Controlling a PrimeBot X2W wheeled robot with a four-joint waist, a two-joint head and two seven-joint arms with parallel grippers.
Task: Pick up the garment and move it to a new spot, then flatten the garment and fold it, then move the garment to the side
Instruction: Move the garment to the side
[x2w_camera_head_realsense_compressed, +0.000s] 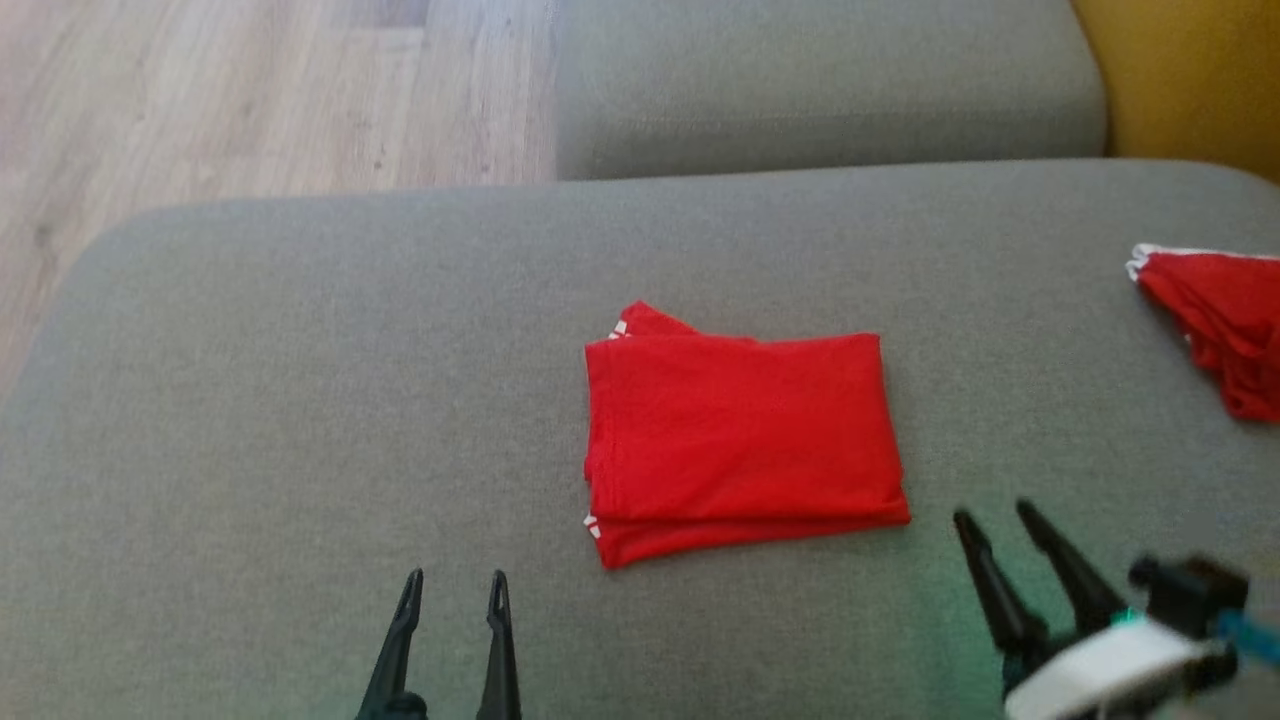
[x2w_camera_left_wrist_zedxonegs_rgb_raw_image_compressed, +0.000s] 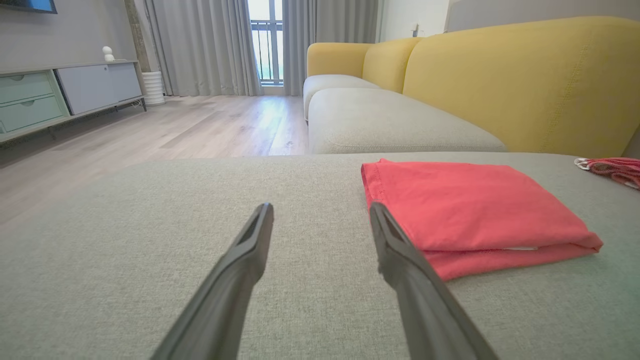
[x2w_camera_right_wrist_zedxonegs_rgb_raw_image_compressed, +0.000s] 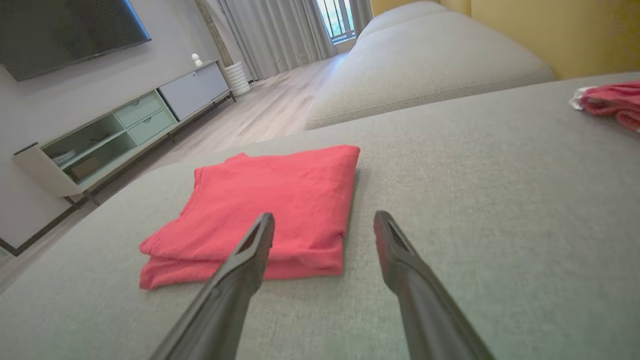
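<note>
Folded red garment (x2w_camera_head_realsense_compressed: 740, 440), a compact rectangle of several stacked layers, lying flat near the centre of the wide grey cushion (x2w_camera_head_realsense_compressed: 300, 400); small white trim shows at its left edge in the head view, and one layer juts out at its far left corner. In the left wrist view the garment (x2w_camera_left_wrist_zedxonegs_rgb_raw_image_compressed: 475, 210) lies ahead and to the right of the fingers; in the right wrist view it (x2w_camera_right_wrist_zedxonegs_rgb_raw_image_compressed: 260, 200) lies ahead and to the left. Left claw (x2w_camera_head_realsense_compressed: 456, 578), fingers spread and holding nothing, sits over bare cushion off the garment's near left corner, apart from the cloth; the same gap between fingers appears in its own view (x2w_camera_left_wrist_zedxonegs_rgb_raw_image_compressed: 320, 207). Right claw (x2w_camera_head_realsense_compressed: 993, 512), likewise parted and empty, sits just beside the garment's near right corner without touching it; its own view (x2w_camera_right_wrist_zedxonegs_rgb_raw_image_compressed: 324, 216) shows the gap. A second red garment (x2w_camera_head_realsense_compressed: 1215, 320) with a white edge lies crumpled at the cushion's right margin, well apart from the folded one. Beyond the cushion: a further grey seat (x2w_camera_head_realsense_compressed: 820, 80), a yellow backrest (x2w_camera_left_wrist_zedxonegs_rgb_raw_image_compressed: 525, 80), pale wood floor (x2w_camera_head_realsense_compressed: 250, 90), a low cabinet (x2w_camera_right_wrist_zedxonegs_rgb_raw_image_compressed: 125, 125), grey curtains (x2w_camera_left_wrist_zedxonegs_rgb_raw_image_compressed: 205, 45) and a wall-mounted television (x2w_camera_right_wrist_zedxonegs_rgb_raw_image_compressed: 65, 30).
</note>
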